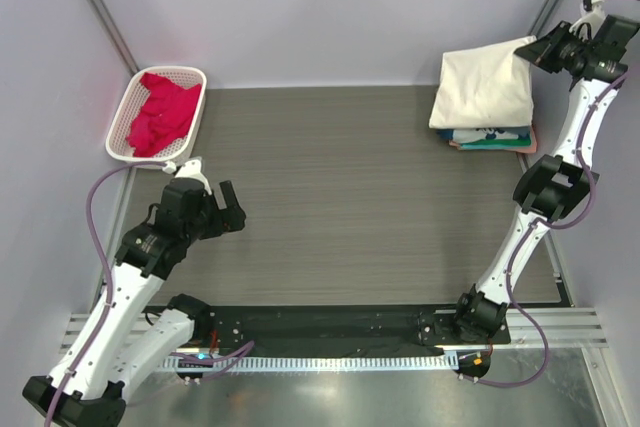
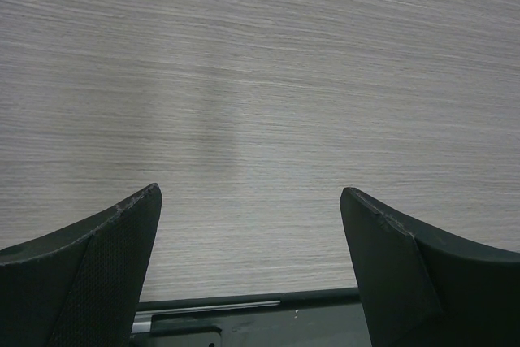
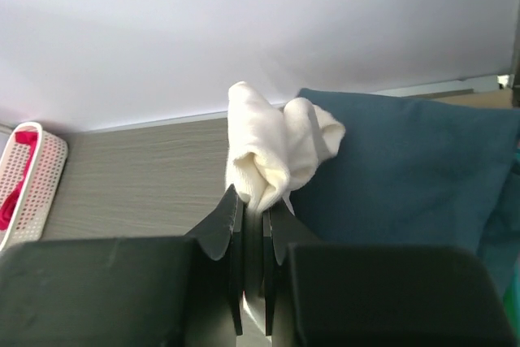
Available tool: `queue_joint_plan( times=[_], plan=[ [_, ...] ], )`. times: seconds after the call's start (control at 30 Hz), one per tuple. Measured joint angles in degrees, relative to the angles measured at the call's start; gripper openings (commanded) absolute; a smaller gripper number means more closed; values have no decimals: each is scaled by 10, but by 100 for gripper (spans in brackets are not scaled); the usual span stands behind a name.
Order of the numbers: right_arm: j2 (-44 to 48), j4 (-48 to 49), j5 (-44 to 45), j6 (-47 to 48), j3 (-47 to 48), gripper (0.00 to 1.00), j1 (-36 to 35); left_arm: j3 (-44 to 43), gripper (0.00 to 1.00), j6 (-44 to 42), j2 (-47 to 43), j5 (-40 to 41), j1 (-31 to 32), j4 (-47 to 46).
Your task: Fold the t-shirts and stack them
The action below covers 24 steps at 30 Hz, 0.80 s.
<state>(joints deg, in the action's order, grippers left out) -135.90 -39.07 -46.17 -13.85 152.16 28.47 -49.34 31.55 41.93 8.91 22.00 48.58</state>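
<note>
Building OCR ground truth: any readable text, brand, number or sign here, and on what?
No legible text in any view.
Dark print on the white printed shirt, in the stack under the cream shirt: too small to read.
Basket: no markings visible.

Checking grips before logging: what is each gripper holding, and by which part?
Right gripper pinches a bunched edge of the cream shirt. Left gripper is open, holding nothing.
</note>
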Motion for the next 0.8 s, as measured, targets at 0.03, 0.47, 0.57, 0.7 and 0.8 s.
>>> queue_joint_plan(
  times=[0.03,0.47,0.57,0.7,0.8],
  plan=[
    [-8,6,1,2,0,1,2,0,92,0,2,0,0,0],
    [-51,92,221,110,-58,3,-15,0,92,0,15,-7,0,0],
    [-51,126,273,140,-95,5,-33,0,92,0,14,-10,0,0],
    [-51,182,333,179,-150,8,-56,0,92,0,8,-12,0,0],
    [-51,215,375,201,-184,9,-71,0,92,0,4,-15,0,-1]
  ],
)
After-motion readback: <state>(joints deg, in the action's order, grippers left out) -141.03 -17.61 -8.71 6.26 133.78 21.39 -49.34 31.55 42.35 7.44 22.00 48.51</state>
